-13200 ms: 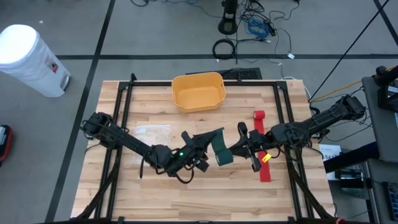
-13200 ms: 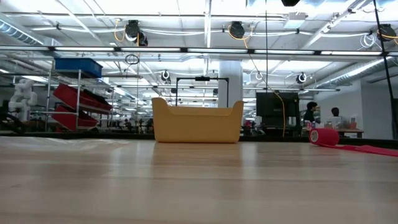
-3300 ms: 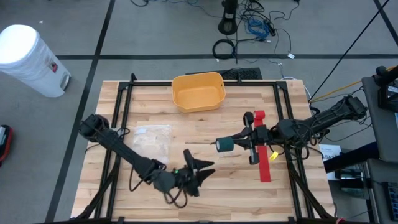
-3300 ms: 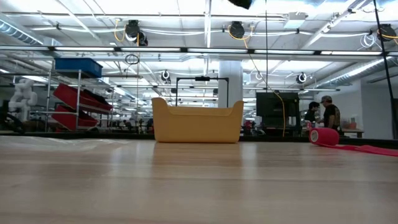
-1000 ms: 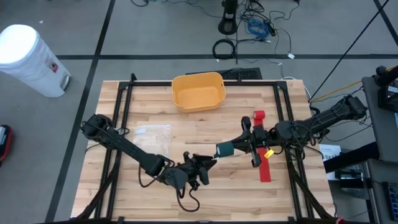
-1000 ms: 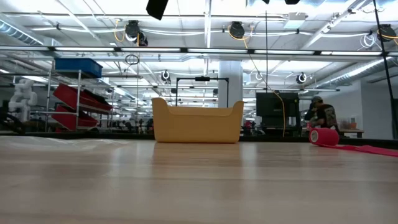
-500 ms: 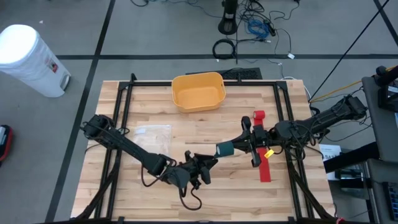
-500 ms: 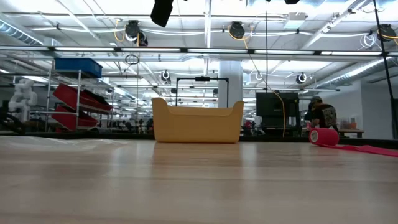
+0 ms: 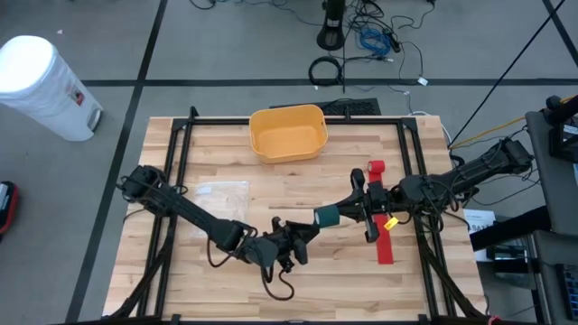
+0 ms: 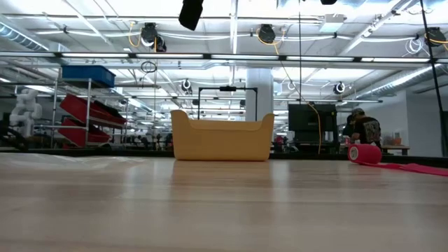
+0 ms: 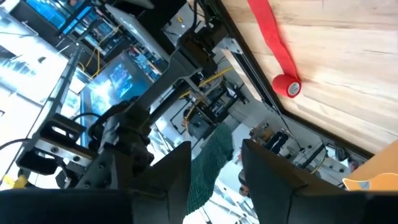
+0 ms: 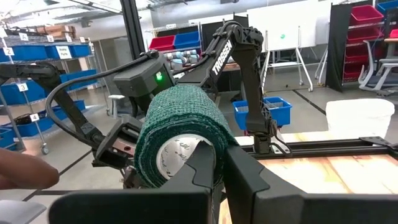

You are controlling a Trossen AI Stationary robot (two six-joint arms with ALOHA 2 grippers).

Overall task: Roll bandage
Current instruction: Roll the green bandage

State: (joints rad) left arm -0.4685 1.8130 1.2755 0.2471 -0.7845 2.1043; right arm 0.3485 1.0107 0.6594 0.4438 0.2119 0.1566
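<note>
My right gripper [image 9: 340,215] is clamped on the dark green roll of woven elastic bandage [image 12: 180,134] held above table centre, its soft, light loose tail hanging between my left gripper [image 9: 305,234]'s parted fingers at seven o'clock, best pinched near its free edge.

Grey tiled floor [image 9: 226,54] surrounds the wooden surface [image 9: 217,158]. White cylindrical bin [image 9: 41,86] stands far left. Black cables [image 9: 361,36] lie on the floor beyond the far edge. Shelving with red and blue bins [image 10: 87,105] stands left; ceiling lights [image 10: 150,33] are on.
</note>
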